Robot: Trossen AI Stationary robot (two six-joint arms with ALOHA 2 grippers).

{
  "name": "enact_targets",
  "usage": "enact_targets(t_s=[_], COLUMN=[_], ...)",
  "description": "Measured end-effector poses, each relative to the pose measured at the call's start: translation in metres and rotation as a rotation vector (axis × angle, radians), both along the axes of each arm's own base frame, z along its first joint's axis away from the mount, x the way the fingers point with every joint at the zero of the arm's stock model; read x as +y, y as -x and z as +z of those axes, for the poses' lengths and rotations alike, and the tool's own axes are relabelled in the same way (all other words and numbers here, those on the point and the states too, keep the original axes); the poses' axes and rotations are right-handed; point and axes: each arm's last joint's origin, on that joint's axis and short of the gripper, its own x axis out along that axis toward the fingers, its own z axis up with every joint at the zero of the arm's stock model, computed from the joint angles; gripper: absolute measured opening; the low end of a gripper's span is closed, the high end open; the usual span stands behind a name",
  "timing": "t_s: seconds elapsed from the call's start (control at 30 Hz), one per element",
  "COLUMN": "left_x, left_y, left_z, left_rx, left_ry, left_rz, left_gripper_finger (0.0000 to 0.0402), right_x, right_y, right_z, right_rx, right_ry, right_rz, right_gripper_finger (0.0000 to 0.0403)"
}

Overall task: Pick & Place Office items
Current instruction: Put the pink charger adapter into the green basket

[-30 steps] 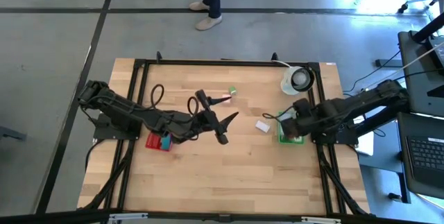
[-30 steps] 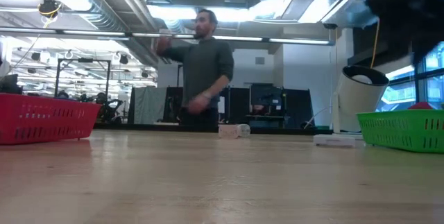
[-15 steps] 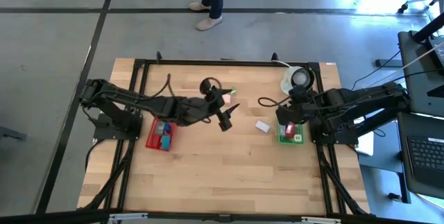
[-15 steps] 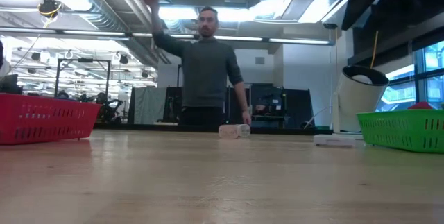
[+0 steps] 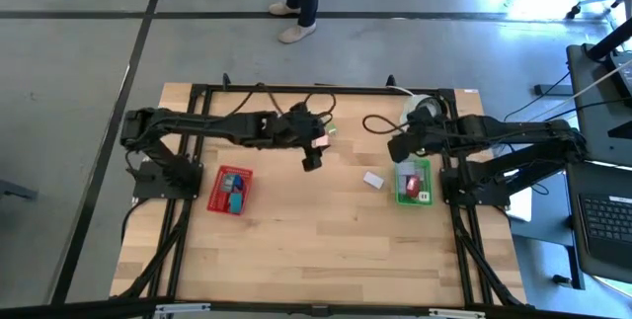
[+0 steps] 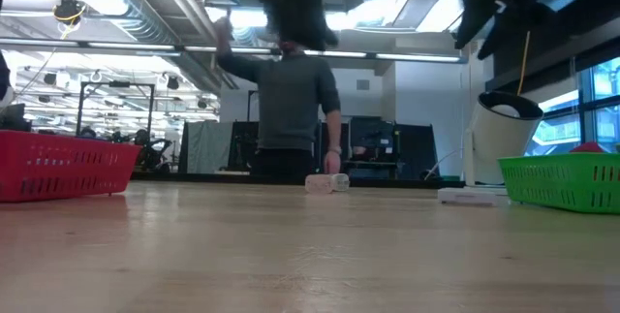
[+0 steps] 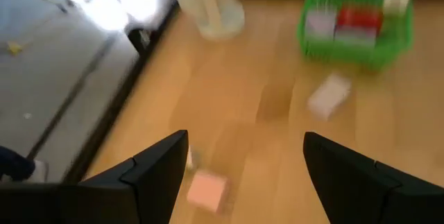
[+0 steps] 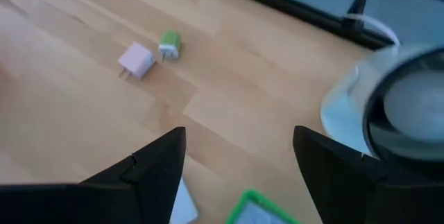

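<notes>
A pink block and a green block lie on the wooden table near its far edge. My left gripper hangs open just nearer than them; in its wrist view the pink block lies on the table below the gap between the fingers. My right gripper is open and holds nothing, raised above the table on the far side of the green tray. Its wrist view looks across at the pink block and the green block. A white piece lies on the table left of the green tray.
The red tray with several small blocks sits on the left, and the green tray holds red and pale pieces. A white roll stands at the far right corner. A person stands beyond the far edge.
My left arm has swung toward the far edge, lowering its gripper near the pink block. My right gripper has left the spot above the green tray and risen toward the far edge. The person behind the table has raised an arm.
</notes>
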Motion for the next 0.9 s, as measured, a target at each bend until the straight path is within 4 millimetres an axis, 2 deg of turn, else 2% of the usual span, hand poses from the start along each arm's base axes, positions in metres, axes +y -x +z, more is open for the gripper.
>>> enact_targets(t_s=[0.37, 0.57, 0.67, 0.9], left_x=[0.046, 0.066, 0.074, 0.091], left_y=[-0.019, -0.024, -0.026, -0.030], left_z=[-0.065, -0.099, -0.113, -0.136], left_rx=[0.249, 0.352, 0.366, 0.398], left_ry=[0.016, 0.046, 0.095, 0.063], left_rz=[-0.110, -0.140, -0.161, -0.179], left_gripper_finger=[0.0281, 0.0281, 0.0281, 0.0281], right_x=[-0.015, -0.026, -0.031, -0.039], right_y=[-0.016, -0.021, -0.023, -0.030], right_z=[0.006, 0.005, 0.003, -0.001], right_rx=[-0.069, -0.096, -0.117, -0.127], right_ry=[0.041, 0.020, -0.035, -0.064], right_rz=[0.081, 0.025, 0.006, -0.021], right_gripper_finger=[0.0270, 0.0270, 0.0270, 0.0270])
